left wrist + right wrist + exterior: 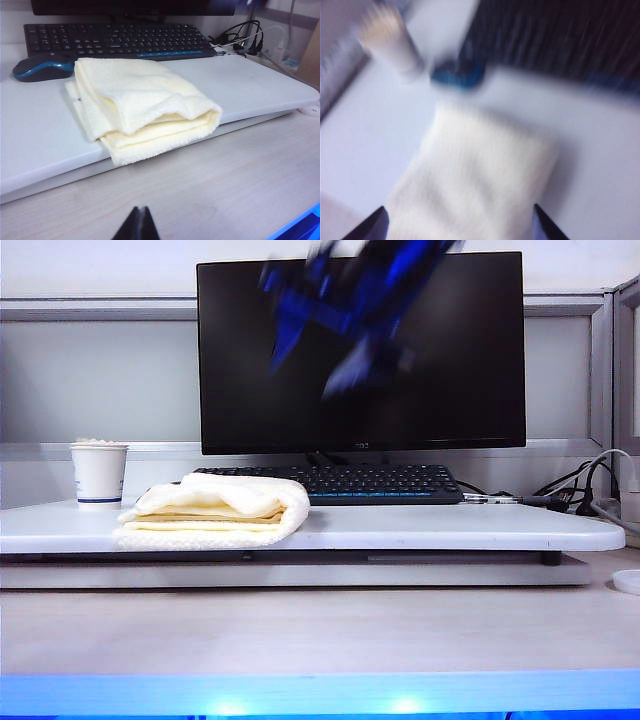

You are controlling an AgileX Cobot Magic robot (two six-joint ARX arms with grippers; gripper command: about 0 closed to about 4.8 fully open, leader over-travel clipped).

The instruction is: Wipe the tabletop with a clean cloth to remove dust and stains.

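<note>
The folded cream and pale yellow cloth (215, 510) (145, 110) lies on the left part of the glossy white tabletop (450, 525) (35, 130), one folded end hanging a little over its front edge. My right gripper (318, 355) is a blue motion blur high in front of the monitor, well above the cloth. In the right wrist view its fingertips stand far apart, open, with the blurred cloth (480, 180) lying below between them (460, 212) on the tabletop (600, 150). My left gripper (141, 210) is shut over the beige desk, in front of the cloth and apart from it.
A paper cup (99, 473) (390, 40) stands at the tabletop's back left. A black keyboard (330, 482) (115, 40) and a blue-black mouse (42, 67) (457, 75) lie behind the cloth, under the monitor (360, 420). Cables (590, 490) (245, 40) trail at the right.
</note>
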